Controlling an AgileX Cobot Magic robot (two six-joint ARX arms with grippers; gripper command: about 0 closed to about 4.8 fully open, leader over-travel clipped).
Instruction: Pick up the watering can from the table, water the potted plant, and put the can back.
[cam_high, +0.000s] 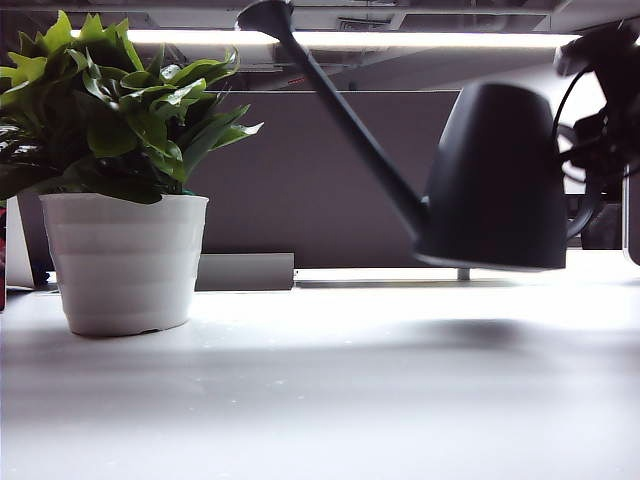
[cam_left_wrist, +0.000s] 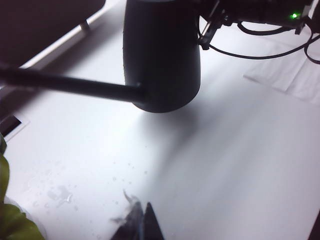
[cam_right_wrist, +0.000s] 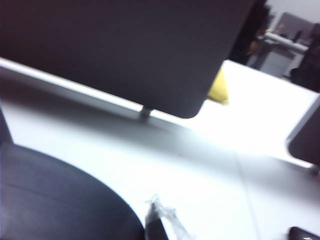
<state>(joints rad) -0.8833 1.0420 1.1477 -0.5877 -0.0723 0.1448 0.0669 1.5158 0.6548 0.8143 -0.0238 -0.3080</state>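
Exterior view: right gripper (cam_high: 600, 150) sits at the far right behind the can (cam_high: 497, 180), dark and backlit, its jaws hidden by the can body; the can hangs clear off the table (cam_high: 330, 400) with a shadow under it, so the jaws are likely clamped on the loop handle. In the right wrist view the fingertips (cam_right_wrist: 159, 226) look pressed narrow, with the can's dark curved body (cam_right_wrist: 55, 200) right beside them, though that view is blurry. Left gripper (cam_left_wrist: 141, 222) shows only as closed dark tips high over the table, holding nothing, well apart from the can (cam_left_wrist: 161, 55).

Handling: the can looks like rigid matte metal or plastic, not fragile, probably light unless filled. The long thin spout (cam_high: 340, 110) puts the weight off-centre, so it will want to swing when tilted. Handle at the back is the sensible hold; the tapered body is too wide and slick for the fingers.

Spout rises toward the plant (cam_high: 110, 110), its flared tip near the outer leaves but not yet over the pot (cam_high: 125, 260). Plant is bushy, soft leaves, ribbed pot standing on the table at left.

Around: grey divider (cam_high: 320, 180) behind, cables (cam_left_wrist: 260, 52) by the right arm, water drops (cam_left_wrist: 60, 192) on the table near the left gripper. Nothing solid lies between spout and plant; only the leaves could get brushed.
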